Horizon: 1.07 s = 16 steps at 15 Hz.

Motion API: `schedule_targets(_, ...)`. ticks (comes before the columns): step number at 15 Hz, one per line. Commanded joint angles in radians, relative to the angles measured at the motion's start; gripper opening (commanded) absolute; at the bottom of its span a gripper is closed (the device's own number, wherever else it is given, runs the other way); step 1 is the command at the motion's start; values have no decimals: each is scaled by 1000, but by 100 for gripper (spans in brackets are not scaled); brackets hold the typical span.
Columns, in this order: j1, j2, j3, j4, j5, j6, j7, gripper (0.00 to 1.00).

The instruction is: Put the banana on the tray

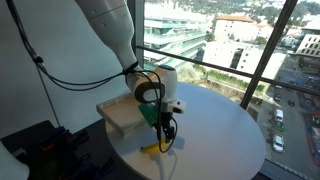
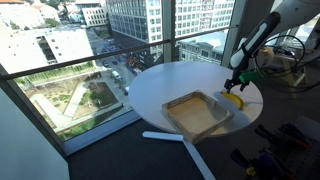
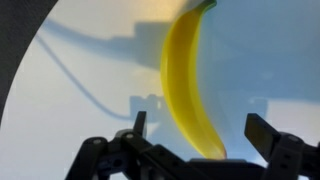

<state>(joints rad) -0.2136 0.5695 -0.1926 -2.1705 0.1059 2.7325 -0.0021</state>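
So the jaws were spread about as wide as they'd go and had hold of nothing. In the wrist view one sat on each side of the banana (image 3: 190, 80) with a clear gap both ways, so no contact that I could see. The banana lay flat on the pale round surface (image 3: 70, 90), lengthwise away from the camera, with its greenish tip at the top of that view and its lower end down between the jaws. Going by the exterior views, the arm (image 1: 115, 30) was reaching down so the jaws hung right over the banana (image 2: 233, 99), close to the edge of the surface (image 2: 160, 85). It's tiny at that size, but the jaws were still a little way above the surface and hadn't reached it. The tray (image 2: 195, 115) sat just beside the banana and had nothing in it; the banana was outside its rim, maybe touching it, maybe not. Progress-wise I'd call it early: the lining-up looked done, with the jaws poised over the fruit across its width, but nothing had been picked up. What was left was lowering, closing on it, lifting, making the short hop over the rim and letting go on the tray's flat bottom.
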Motion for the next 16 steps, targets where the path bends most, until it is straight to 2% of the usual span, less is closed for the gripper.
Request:
schedule_targets(1,-7,19,2,-3,-16,39,13,100)
schedule_targets(16,-6,80,-10,16,-19,50,18,100)
